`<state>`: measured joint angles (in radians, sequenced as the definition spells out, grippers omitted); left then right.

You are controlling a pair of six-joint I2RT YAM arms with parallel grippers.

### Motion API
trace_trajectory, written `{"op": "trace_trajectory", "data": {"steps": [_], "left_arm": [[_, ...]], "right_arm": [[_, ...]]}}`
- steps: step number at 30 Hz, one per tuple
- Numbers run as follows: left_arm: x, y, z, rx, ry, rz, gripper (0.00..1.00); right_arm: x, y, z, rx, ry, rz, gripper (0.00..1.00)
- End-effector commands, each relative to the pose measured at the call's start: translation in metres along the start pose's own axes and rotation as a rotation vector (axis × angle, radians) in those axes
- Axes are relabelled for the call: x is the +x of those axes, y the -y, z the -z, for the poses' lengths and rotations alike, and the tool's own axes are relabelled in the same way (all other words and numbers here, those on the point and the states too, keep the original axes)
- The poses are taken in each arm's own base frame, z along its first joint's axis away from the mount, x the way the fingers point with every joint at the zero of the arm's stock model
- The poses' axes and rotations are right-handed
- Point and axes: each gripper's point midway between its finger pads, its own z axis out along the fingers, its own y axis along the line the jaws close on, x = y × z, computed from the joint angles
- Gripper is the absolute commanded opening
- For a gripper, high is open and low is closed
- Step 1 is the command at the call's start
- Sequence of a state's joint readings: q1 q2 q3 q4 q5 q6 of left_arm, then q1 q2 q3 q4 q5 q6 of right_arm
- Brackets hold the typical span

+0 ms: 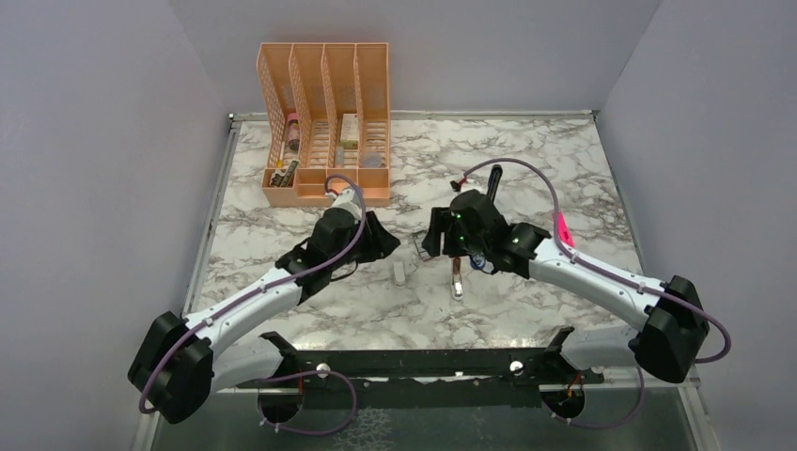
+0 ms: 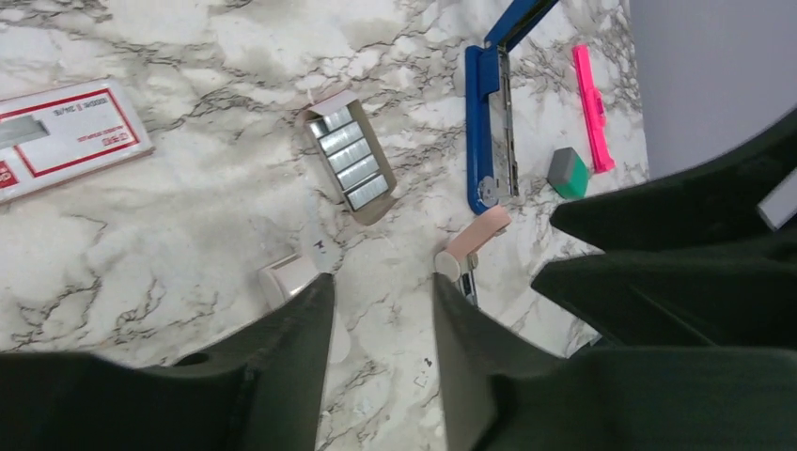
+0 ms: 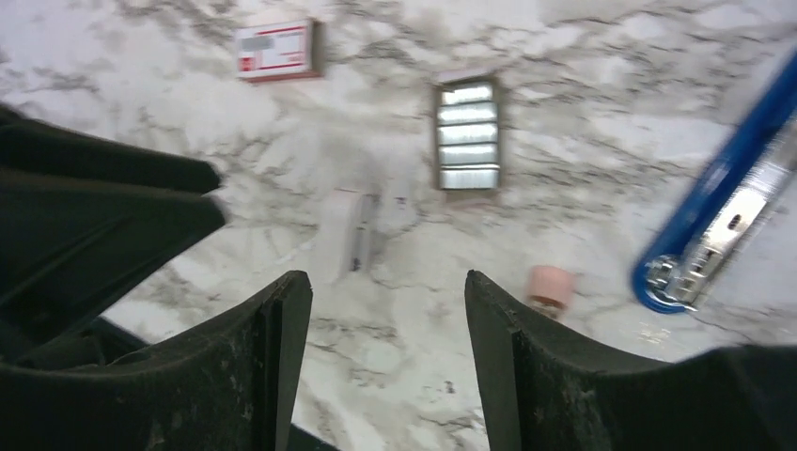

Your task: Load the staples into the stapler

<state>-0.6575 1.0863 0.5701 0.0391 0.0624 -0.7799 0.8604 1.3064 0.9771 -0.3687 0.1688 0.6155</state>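
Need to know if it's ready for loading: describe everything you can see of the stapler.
The stapler is slim, with a blue body that looks like painted metal or plastic. A silvery metal channel runs along it. It lies flat on the marble table, hinged open: its top arm angles up and away, leaving the channel exposed. Whether staples sit inside is too small to tell. A teal block lies beside its rounded end and a pink eraser just past it. Only the table visibly touches it.

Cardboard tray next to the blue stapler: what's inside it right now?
The cardboard tray holds several silvery staple strips lying side by side, filling most of it. Whether another layer lies underneath cannot be seen, because the top strips cover the tray's floor.
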Motion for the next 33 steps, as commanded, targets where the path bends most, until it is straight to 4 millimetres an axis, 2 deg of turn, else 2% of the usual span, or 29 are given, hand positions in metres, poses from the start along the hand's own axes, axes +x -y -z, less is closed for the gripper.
{"op": "trace_trajectory", "data": {"steps": [1, 3, 7, 10, 14, 17, 23, 29, 33], "left_arm": [[0.004, 0.025, -0.005, 0.042, -0.053, -0.011, 0.55], [0.011, 0.033, -0.013, 0.040, -0.080, 0.025, 0.64], [0.025, 0.055, -0.027, 0.044, -0.102, 0.033, 0.73], [0.042, 0.058, -0.040, 0.017, -0.146, 0.060, 0.78], [0.071, 0.055, -0.056, -0.027, -0.217, 0.100, 0.62], [0.086, 0.057, -0.065, -0.020, -0.237, 0.110, 0.47], [0.112, 0.048, -0.082, -0.047, -0.291, 0.117, 0.38], [0.132, 0.050, -0.100, -0.007, -0.362, 0.104, 0.31], [0.138, 0.052, -0.109, 0.013, -0.377, 0.104, 0.27]], "right_arm": [[0.013, 0.057, 0.004, 0.114, -0.053, -0.029, 0.67], [0.018, 0.074, 0.007, 0.152, -0.061, -0.036, 0.68], [0.022, 0.094, 0.012, 0.192, -0.057, -0.056, 0.75], [0.024, 0.104, 0.008, 0.193, -0.067, -0.089, 0.75], [0.024, 0.105, -0.003, 0.176, -0.108, -0.063, 0.69], [0.024, 0.102, -0.009, 0.164, -0.134, -0.048, 0.64], [0.022, 0.095, -0.016, 0.132, -0.165, -0.033, 0.59], [0.025, 0.096, -0.020, 0.145, -0.194, -0.027, 0.57], [0.031, 0.093, -0.022, 0.125, -0.229, -0.027, 0.54]]}}
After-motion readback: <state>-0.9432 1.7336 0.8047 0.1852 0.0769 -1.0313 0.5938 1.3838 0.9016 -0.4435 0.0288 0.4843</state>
